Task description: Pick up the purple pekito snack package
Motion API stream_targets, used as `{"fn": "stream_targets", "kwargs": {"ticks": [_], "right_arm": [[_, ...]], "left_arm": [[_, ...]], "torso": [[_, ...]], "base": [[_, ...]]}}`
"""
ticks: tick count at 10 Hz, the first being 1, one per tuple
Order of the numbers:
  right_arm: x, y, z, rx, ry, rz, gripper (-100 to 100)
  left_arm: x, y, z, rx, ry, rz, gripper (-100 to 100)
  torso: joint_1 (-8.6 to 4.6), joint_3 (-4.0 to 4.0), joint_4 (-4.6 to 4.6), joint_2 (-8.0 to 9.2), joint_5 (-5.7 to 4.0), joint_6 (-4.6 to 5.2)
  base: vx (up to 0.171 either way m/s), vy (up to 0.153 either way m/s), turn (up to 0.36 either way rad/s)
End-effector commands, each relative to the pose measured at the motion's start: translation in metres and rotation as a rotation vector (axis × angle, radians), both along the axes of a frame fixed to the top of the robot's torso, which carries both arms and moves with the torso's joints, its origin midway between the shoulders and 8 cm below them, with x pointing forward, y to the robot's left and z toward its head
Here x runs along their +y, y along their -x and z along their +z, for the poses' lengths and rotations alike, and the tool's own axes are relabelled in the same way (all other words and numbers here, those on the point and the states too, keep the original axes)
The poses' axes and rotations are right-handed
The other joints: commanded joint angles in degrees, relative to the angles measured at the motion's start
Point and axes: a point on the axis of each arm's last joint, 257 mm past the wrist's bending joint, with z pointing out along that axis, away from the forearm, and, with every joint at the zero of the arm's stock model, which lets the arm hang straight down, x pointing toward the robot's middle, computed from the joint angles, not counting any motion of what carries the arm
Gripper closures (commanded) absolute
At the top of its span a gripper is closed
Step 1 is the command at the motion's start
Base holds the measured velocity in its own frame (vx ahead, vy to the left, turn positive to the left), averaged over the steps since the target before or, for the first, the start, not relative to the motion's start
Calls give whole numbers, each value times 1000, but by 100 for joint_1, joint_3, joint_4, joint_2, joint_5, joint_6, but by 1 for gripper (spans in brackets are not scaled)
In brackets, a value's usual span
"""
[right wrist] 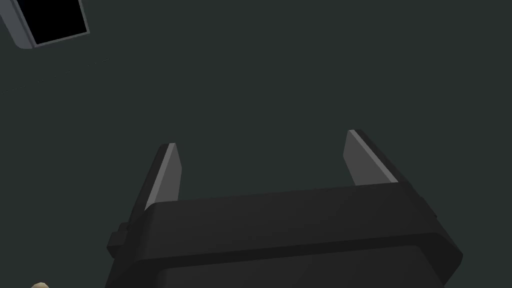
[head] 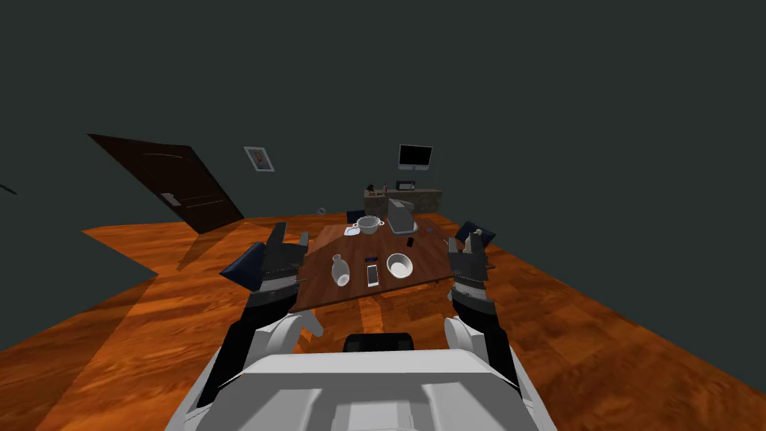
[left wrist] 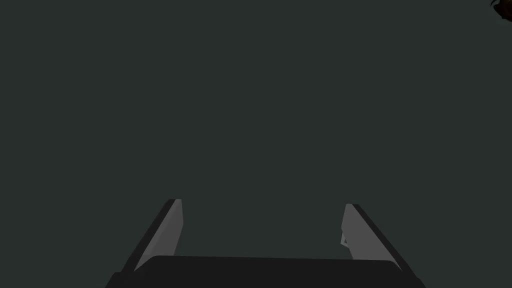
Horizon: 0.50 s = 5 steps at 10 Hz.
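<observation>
A brown wooden table [head: 351, 288] stands just ahead of me. On its near half, between a white bottle-shaped vase [head: 340, 271] and a white bowl [head: 399, 265], lies a small dark purplish package [head: 371, 259], too small to read. A white phone [head: 372, 275] lies just nearer than it. My left gripper [head: 291, 233] is raised at the table's left edge, its fingers open and empty [left wrist: 262, 202]. My right gripper [head: 465, 241] is raised at the table's right edge, also open and empty [right wrist: 260, 138]. Both hands are well apart from the package.
Farther along the table are a white pot [head: 369, 224], a grey box [head: 401, 215] and a small black thing [head: 411, 242]. Dark blue chairs [head: 243, 268] flank the table. A dark door [head: 179, 187] leans at left; a monitor [head: 414, 156] stands on a far sideboard.
</observation>
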Motion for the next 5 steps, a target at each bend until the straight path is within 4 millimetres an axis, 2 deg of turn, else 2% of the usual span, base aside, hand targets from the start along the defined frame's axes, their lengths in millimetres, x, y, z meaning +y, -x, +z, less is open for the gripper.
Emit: {"fn": "stream_targets", "kwargs": {"ticks": [1,5], "right_arm": [[0,0,0,0,0,0,0],[0,0,0,0,0,0,0]], "left_arm": [[4,-12,-12,53,-41,4,-100],[24,-39,-44,180,-105,45,-100]], "torso": [[0,0,0,0,0,0],[-13,7,3,12,-3,3]], "base": [[-19,-29,-277],[-32,-37,-222]]}}
